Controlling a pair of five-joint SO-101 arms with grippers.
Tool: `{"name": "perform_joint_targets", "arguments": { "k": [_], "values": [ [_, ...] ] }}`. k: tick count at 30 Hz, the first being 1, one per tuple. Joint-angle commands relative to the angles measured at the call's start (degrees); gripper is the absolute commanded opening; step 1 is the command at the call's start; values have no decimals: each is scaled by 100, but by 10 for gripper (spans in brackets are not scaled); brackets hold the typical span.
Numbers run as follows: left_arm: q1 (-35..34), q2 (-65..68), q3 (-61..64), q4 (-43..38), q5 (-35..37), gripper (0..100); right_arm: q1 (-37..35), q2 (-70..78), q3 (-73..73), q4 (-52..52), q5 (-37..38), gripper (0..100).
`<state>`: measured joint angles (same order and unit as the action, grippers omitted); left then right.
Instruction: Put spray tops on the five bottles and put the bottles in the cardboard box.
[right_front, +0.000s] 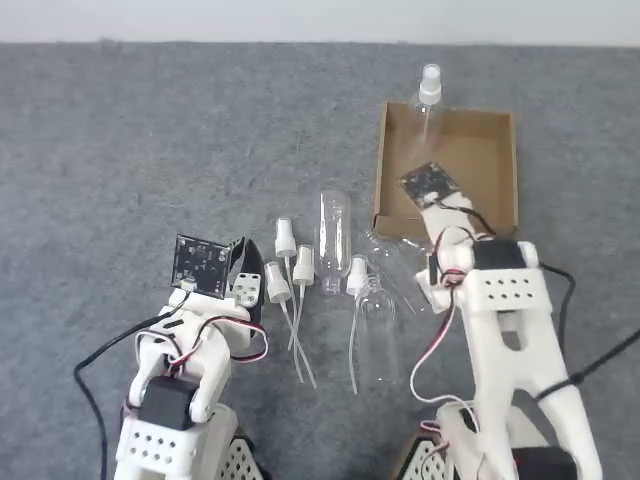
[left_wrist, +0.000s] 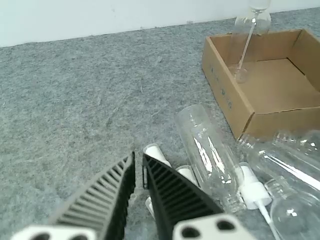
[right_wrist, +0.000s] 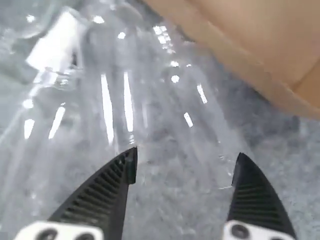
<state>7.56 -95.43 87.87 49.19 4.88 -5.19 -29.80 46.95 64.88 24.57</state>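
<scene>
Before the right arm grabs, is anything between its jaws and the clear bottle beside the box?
Nothing visible does. The right arm's jaws stand open directly over the clear bottle, which lies beside the cardboard box.

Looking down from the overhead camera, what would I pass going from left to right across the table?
Left arm → three loose spray tops → uncapped clear bottle lying flat → second clear bottle → cardboard box. The other arm overlaps the box, so it is left out.
</scene>
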Motion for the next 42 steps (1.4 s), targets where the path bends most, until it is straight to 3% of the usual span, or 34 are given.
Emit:
{"name": "perform_joint_targets", "arguments": {
  "k": [1,18,25,28,32,42],
  "values": [
    [-18,-79,-40,-149,18,15,277,-259,105,-382,70,245],
    [-18,-79,-40,-141,18,15,347,840,387,-1446,387,243],
    [-18,-79,-40,-141,18,15,365,848,413,-1138,387,46],
    [-18,-79,-40,-141,18,15,426,822,413,-725,396,35],
    [-18,-79,-40,-141,18,15,963,822,396,-514,527,35],
    [-9,-44,-84,-132,26,15,3231,822,387,-523,2013,37]
  ]
}}
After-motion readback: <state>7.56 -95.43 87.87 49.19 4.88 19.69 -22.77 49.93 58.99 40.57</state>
